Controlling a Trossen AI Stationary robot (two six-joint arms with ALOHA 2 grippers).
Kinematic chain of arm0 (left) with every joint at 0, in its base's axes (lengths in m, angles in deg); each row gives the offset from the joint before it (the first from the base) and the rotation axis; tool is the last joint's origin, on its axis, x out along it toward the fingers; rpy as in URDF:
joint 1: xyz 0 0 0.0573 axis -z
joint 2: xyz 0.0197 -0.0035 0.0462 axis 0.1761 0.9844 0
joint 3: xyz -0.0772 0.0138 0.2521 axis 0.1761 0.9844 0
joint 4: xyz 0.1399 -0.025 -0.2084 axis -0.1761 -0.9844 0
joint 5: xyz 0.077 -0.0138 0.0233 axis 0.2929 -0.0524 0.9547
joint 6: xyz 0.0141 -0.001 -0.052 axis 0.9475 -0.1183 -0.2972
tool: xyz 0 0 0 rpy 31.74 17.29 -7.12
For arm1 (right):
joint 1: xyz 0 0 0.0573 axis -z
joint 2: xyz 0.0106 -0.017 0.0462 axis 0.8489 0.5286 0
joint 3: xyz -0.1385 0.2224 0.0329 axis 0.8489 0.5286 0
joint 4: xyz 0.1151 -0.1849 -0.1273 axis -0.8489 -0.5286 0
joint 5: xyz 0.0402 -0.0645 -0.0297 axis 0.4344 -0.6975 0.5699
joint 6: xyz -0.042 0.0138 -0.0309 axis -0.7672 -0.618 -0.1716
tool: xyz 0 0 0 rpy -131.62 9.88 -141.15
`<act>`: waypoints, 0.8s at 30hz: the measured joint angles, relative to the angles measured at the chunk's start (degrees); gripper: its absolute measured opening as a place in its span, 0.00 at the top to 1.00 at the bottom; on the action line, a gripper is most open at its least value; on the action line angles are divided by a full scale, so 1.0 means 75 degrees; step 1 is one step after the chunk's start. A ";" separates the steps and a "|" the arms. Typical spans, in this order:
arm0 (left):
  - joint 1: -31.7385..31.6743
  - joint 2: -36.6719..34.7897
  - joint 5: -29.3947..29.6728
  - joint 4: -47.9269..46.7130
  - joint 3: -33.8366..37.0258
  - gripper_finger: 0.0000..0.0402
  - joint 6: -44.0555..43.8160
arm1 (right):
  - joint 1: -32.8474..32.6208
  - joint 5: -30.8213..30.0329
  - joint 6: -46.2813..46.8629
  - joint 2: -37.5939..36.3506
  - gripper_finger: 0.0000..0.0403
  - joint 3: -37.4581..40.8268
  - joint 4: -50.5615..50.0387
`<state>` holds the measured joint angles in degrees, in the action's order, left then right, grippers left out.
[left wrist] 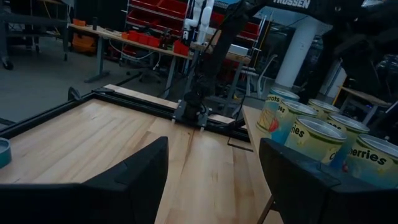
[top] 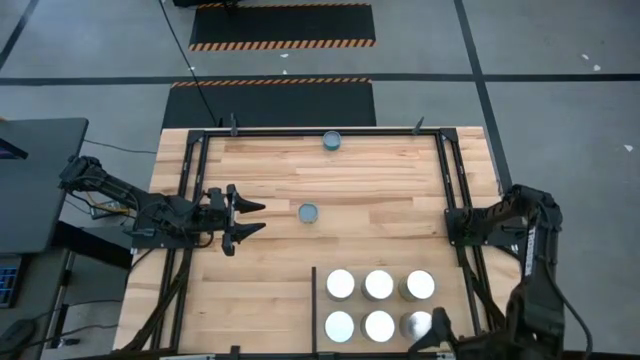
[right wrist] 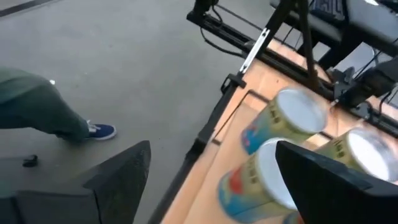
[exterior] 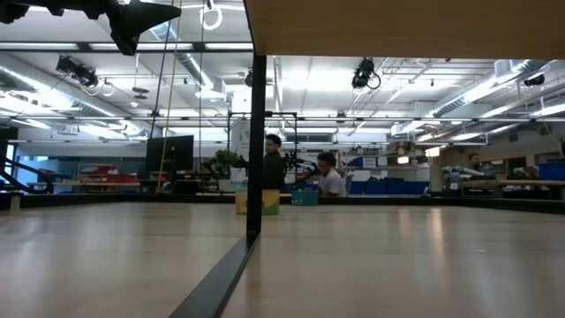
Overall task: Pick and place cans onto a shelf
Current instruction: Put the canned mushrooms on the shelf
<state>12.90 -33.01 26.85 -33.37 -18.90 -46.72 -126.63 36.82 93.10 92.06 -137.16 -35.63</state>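
Several cans point(top: 379, 285) with bright round tops stand upright in two rows on the shelf point(top: 322, 310), a light-wood board at the table's near right. They also show in the left wrist view point(left wrist: 311, 134) and the right wrist view point(right wrist: 292, 118). Two cans with dull blue-grey tops stand on the table, one mid-table point(top: 308, 212) and one by the far edge point(top: 332, 141). My right gripper point(top: 432, 335) point(right wrist: 211, 180) is closed on the near-right can point(top: 415, 325), holding it between its fingers. My left gripper point(top: 258, 218) point(left wrist: 211, 180) waits open at the table's left, pointing level toward the right.
A black metal frame point(top: 330, 130) edges the table, with rails along both sides. In the low view the shelf board point(exterior: 397, 26) hangs overhead on a black upright point(exterior: 257, 141). A person's leg and shoe point(right wrist: 99, 130) show on the floor beyond the near edge. Bare wood lies mid-table.
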 joint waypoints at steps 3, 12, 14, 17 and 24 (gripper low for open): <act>0.0000 0.0001 0.0000 0.0000 0.0000 0.36 0.0000 | 0.0234 0.0038 -0.0587 -0.0230 0.13 0.0000 0.0195; 0.0000 0.0001 0.0000 0.0000 0.0000 0.36 0.0003 | 0.2125 0.1839 -0.2290 -0.0827 0.14 0.0253 0.1462; 0.0000 0.0001 -0.0002 0.0000 0.0000 0.36 0.0000 | 0.2714 0.2316 -0.2582 -0.0853 0.14 0.0300 0.1702; 0.0000 0.0001 -0.0002 0.0000 0.0000 0.36 0.0000 | 0.3616 0.2489 -0.2879 -0.0844 0.14 0.0312 0.2154; 0.0000 0.0001 -0.0001 0.0000 0.0000 0.36 0.0002 | 0.5614 0.2634 -0.3129 -0.0809 0.14 0.0310 0.3736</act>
<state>12.90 -33.00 26.84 -33.37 -18.90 -46.70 -84.52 56.57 69.63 86.00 -134.84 -7.61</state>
